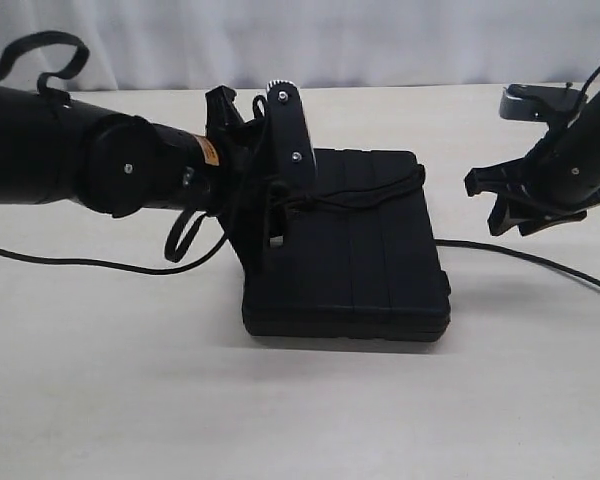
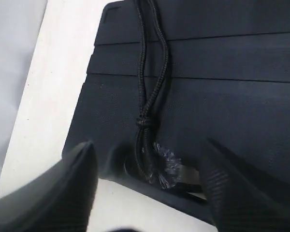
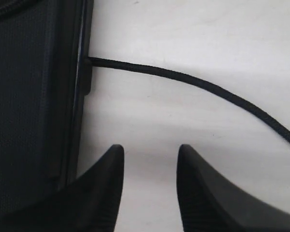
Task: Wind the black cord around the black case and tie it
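Note:
The black case (image 1: 355, 250) lies flat on the table, ribs across its lid (image 2: 222, 63). The black cord (image 1: 365, 192) crosses the lid's far part as a doubled strand (image 2: 157, 63), knotted (image 2: 146, 122) near the handle slot, where its end drops in. Another stretch leaves the case's right side and trails over the table (image 1: 540, 262) (image 3: 193, 82). My left gripper (image 2: 147, 150) is open over the case's handle edge, with the cord end between its fingers but untouched. My right gripper (image 3: 150, 150) is open above bare table, just right of the case (image 3: 34, 96), holding nothing.
The left arm (image 1: 80, 160) reaches in from the left, with glossy cables looping under it and one trailing over the table (image 1: 90, 264). The black right arm reaches in at the back right. A pale curtain hangs behind the table's far edge.

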`<state>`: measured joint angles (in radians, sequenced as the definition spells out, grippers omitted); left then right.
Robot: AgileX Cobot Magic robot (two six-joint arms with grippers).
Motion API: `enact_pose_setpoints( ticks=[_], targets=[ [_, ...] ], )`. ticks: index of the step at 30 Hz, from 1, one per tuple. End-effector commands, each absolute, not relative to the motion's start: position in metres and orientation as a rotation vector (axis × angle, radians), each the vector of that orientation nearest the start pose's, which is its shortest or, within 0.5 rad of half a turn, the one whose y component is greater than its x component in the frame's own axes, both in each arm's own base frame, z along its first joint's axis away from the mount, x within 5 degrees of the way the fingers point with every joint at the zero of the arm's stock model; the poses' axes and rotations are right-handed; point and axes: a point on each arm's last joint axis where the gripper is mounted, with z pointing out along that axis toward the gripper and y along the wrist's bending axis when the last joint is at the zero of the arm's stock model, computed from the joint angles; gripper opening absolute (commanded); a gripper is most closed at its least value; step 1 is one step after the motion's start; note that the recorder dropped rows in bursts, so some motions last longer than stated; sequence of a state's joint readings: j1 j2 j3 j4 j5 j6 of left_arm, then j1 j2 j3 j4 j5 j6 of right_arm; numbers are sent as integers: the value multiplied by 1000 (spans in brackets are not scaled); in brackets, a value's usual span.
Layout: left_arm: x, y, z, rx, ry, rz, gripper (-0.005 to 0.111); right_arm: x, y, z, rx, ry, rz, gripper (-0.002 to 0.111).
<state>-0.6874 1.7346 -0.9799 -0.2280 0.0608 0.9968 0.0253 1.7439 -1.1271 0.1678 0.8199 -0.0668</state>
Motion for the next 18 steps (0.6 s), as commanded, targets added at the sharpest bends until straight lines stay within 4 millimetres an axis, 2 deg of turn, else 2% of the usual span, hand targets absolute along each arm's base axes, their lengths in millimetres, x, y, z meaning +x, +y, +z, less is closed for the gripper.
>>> enact_pose_setpoints(
  ticks=[1,4,10,14,18],
  targets=[
    [291,-243,178,1560,1743,15,56,332,20,200,-3,2909,197,36],
    [308,-254,172,1565,1883,-55,47,333,20,200,-2,2902,195,36],
    [348,-271,193,1582,1986,-119,51,333,20,200,-16,2901,194,36],
    [355,-272,183,1691,2081,-145,51,333,20,200,-19,2901,193,36],
    [362,-274,169,1747,2027,-82,51,334,19,201,-25,2889,180,36]
  ],
)
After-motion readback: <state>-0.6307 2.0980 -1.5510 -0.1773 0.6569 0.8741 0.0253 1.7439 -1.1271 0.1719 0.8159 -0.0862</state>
